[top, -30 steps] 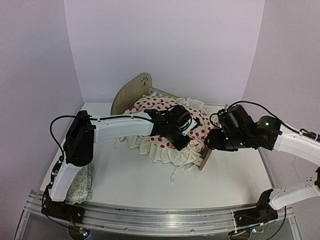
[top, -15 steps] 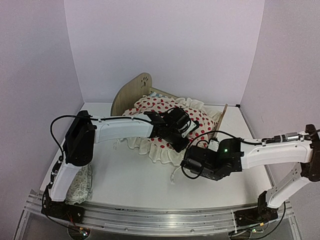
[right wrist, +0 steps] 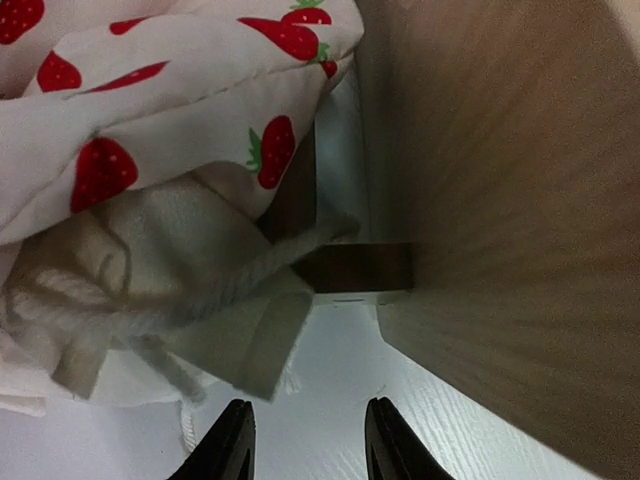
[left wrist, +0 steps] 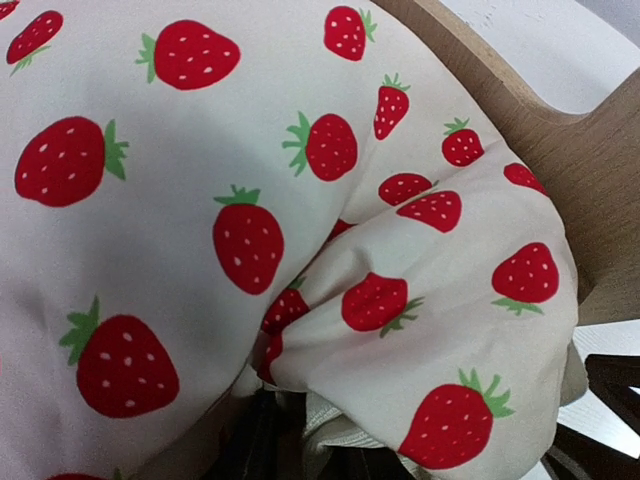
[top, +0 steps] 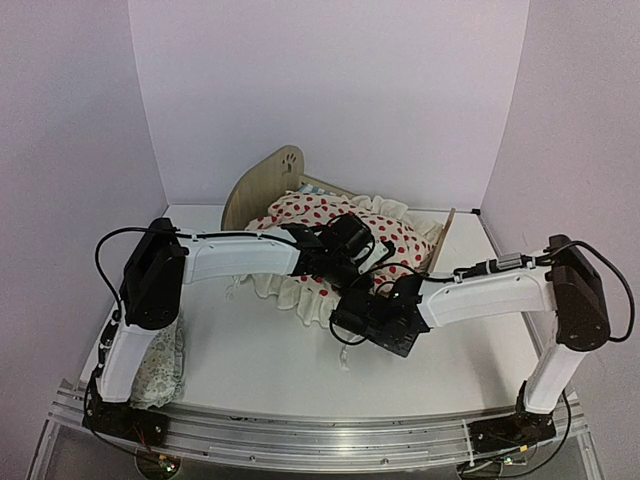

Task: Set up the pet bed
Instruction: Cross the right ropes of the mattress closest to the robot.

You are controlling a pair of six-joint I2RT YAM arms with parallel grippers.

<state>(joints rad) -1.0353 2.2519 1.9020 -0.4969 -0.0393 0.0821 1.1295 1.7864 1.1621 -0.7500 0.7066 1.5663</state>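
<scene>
Two jaws of the right gripper (right wrist: 305, 440) stand apart, empty, beside the pet bed (top: 262, 185) footboard; the left gripper (top: 350, 262) is on the blanket (top: 310, 215), opening not visible.

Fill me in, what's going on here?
Both arms are working on the pet bed, which is draped with a strawberry-print blanket. The left tool is right up against the blanket on top; whether it grips the fabric can't be told. The right tool is open and empty, low at the blanket's hanging hem beside the footboard. A small pillow lies off the bed by the left arm's base.
</scene>
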